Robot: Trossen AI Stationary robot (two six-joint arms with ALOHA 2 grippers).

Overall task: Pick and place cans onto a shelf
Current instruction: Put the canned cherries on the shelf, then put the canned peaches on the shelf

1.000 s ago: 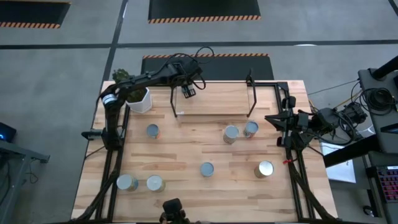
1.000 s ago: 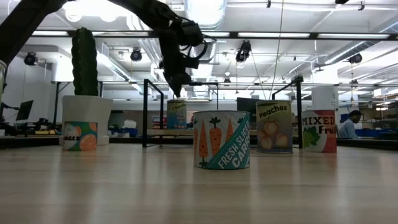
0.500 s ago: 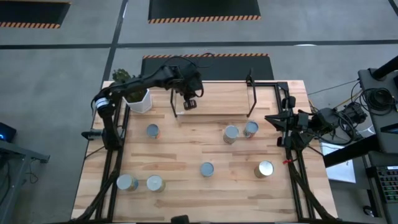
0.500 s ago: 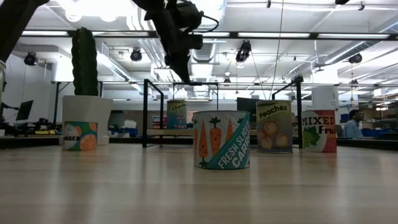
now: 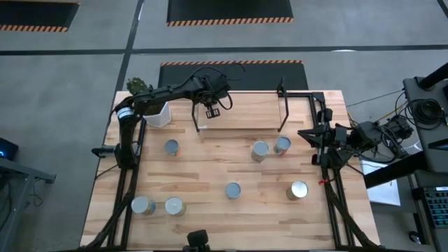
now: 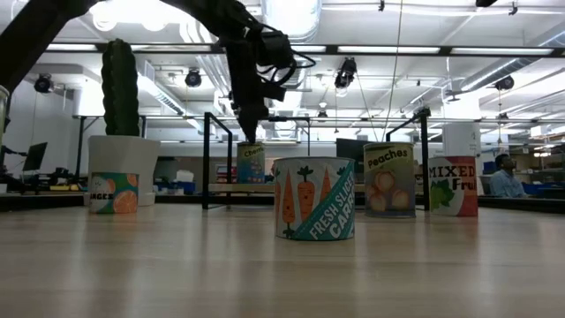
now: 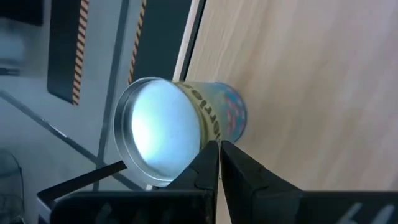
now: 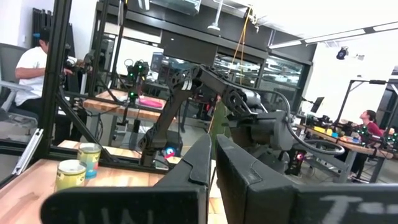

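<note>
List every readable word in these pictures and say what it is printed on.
"FRESH SLICED CAR...", cut off: carrot can.
"Peaches": peach can.
"MIXED Fru...", cut off: fruit can.
Partly readable, "Ch...": can on the shelf.
Orange-picture can: too small to read.

At the centre of the low view, a can [image 6: 314,200] wears a white label with orange carrots and a teal diagonal band. To its right stands a green-labelled peaches can [image 6: 389,180], then a white-and-red can [image 6: 452,186] with green leaves. At the left edge, a small can [image 6: 114,193] shows orange slices on teal, before a white pot [image 6: 124,162] holding a dark green cactus [image 6: 120,87]. The shelf [image 5: 245,112] is pale wood with black uprights. The can on the shelf [image 7: 180,127] has a yellow-and-blue label and a silver top.
</note>
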